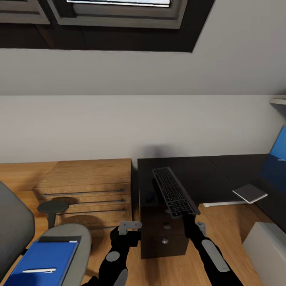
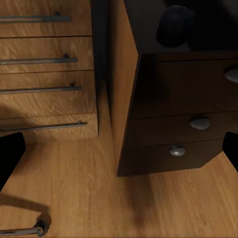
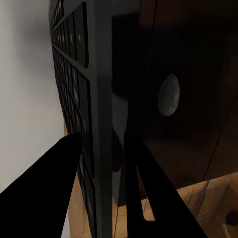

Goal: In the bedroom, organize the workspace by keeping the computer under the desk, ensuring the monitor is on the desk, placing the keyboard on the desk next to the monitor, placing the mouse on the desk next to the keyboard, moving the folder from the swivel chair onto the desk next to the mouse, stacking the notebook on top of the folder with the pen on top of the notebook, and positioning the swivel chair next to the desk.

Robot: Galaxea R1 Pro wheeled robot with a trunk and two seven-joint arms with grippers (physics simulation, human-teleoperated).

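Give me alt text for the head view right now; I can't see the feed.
The right gripper holds a dark keyboard by its near end above the front of the black desk, while the left gripper hangs open over the wood floor. At lower left a swivel chair carries a blue folder with a white pen; a notebook lies on the desk.

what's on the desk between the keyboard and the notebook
Nothing: in the head view the dark desk is bare between the keyboard, held by the right gripper, and the notebook near the desk's front edge.
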